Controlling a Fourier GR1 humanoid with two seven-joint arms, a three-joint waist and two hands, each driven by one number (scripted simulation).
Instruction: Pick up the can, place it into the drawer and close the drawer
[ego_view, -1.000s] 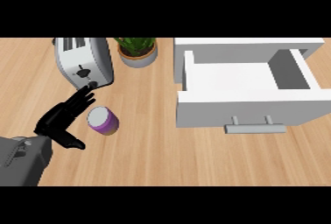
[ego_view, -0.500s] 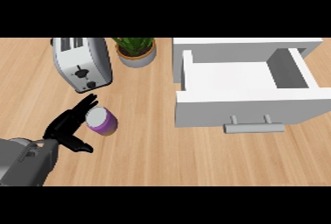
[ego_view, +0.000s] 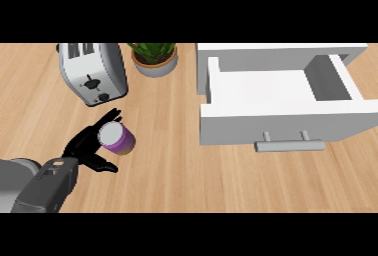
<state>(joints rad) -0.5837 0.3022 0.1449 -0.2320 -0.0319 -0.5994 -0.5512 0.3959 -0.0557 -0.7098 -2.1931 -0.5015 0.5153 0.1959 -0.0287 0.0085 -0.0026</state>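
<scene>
A purple can (ego_view: 118, 139) with a silver top stands upright on the wooden counter (ego_view: 184, 175), left of centre. My left hand (ego_view: 83, 146) is against the can's left side, open, with straight fingers (ego_view: 109, 116) reaching past its far edge and the thumb (ego_view: 103, 166) spread below it. To the right, the white drawer (ego_view: 284, 127) is pulled out and shows an empty white inside, with its grey handle (ego_view: 289, 145) on the front facing me. The right hand does not show.
A silver toaster (ego_view: 92, 72) stands at the back left, just beyond the hand's fingertips. A potted green plant (ego_view: 153, 59) sits between the toaster and the drawer's cabinet (ego_view: 280, 50).
My left hand has drawn back from the toaster's front and lowered alongside the can's left side. The can and drawer have not moved.
</scene>
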